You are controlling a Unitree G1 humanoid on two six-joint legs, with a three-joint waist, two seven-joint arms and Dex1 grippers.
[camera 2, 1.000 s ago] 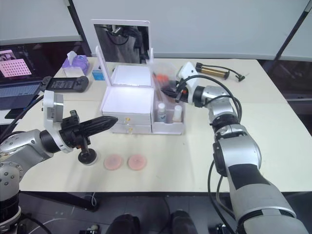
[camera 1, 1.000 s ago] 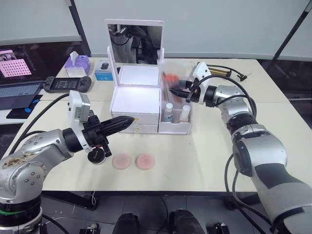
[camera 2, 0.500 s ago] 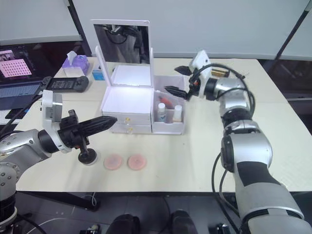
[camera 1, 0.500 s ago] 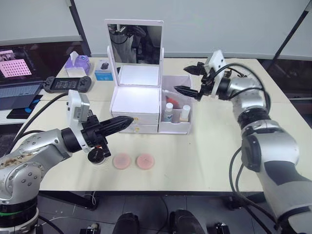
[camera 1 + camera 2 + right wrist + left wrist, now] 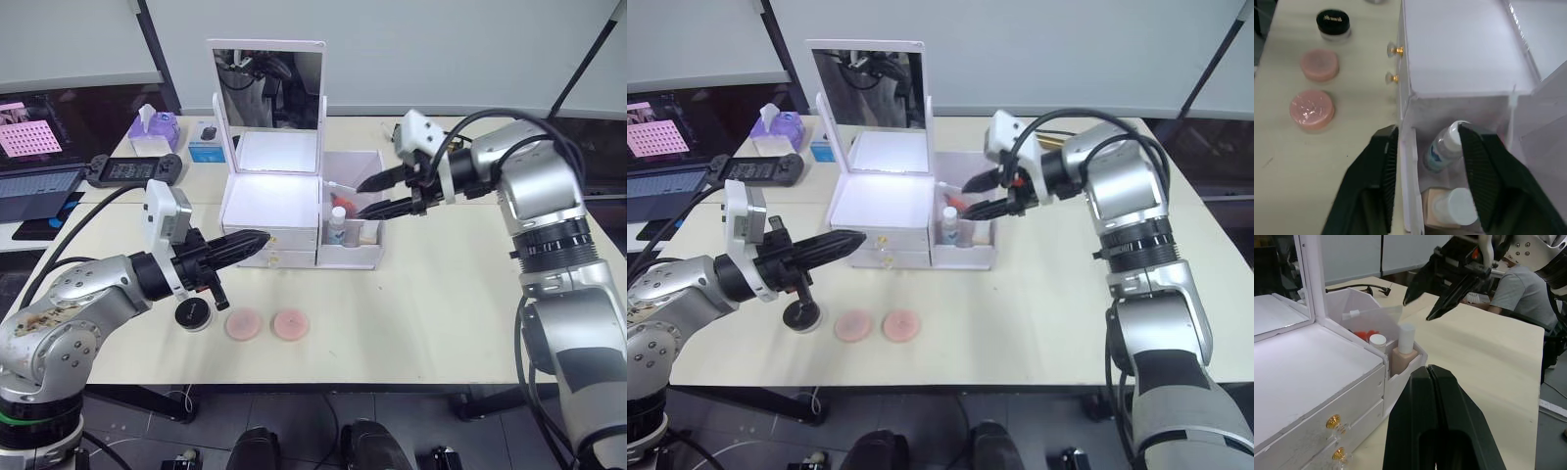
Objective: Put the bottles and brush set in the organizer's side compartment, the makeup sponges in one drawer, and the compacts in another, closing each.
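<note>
The white organizer (image 5: pixel 271 201) has a mirror and two shut drawers with gold knobs (image 5: pixel 1333 421). Its side compartment (image 5: pixel 352 257) holds a clear bottle (image 5: pixel 1444 147), a foundation bottle (image 5: pixel 1404 355) and the clear brush set pack (image 5: pixel 1374 314). My right gripper (image 5: pixel 362 198) hovers open just over the compartment's front, fingers (image 5: pixel 1383 161) either side of the bottles. In front of the drawers lie two pink round makeup sponges (image 5: pixel 244 323) (image 5: pixel 291 323) and a black round compact (image 5: pixel 194 311). Above the compact my left gripper (image 5: pixel 257 238) is shut and empty, pointing at the drawers.
Left of the organizer sit a purple tissue pack (image 5: pixel 155 127), a blue box (image 5: pixel 206 150) and a game controller (image 5: pixel 132 169); a laptop (image 5: pixel 34 186) is at far left. A hand pump (image 5: pixel 1366 290) lies at the back right. A seated person (image 5: pixel 1518 286) is beyond the table.
The right gripper left the brush set in the compartment, lifted away open, then moved over the compartment's front. The left gripper has barely moved.
</note>
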